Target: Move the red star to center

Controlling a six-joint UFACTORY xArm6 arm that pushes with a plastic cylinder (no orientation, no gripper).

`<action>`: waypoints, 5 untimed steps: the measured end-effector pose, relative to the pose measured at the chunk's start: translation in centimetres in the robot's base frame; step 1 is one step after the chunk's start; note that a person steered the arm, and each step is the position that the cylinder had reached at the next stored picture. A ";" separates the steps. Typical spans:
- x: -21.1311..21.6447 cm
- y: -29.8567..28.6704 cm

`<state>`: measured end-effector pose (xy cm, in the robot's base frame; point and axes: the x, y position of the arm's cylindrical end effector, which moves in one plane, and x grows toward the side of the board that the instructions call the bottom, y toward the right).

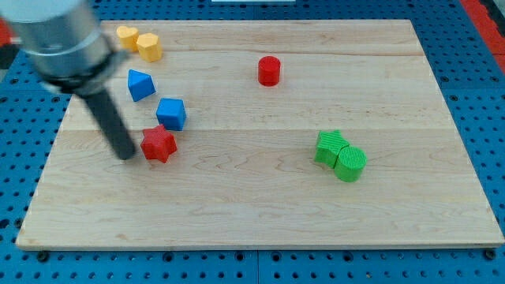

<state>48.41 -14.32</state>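
The red star (158, 144) lies on the wooden board (260, 197) at the view's left, below the middle height. My tip (126, 155) stands just left of the star, close to it or touching it; I cannot tell which. The rod rises from there to the view's top left. A blue cube (171, 113) sits right above the star, nearly touching it.
A blue wedge-like block (140, 84) lies above the cube. Two yellow blocks (140, 41) sit at the top left. A red cylinder (269, 70) stands at top centre. A green block (331, 147) and a green cylinder (350, 164) touch at the right.
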 end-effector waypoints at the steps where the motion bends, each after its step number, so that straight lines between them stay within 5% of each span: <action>1: -3.5 5.9; 3: -4.5 15.0; 5: -6.6 14.9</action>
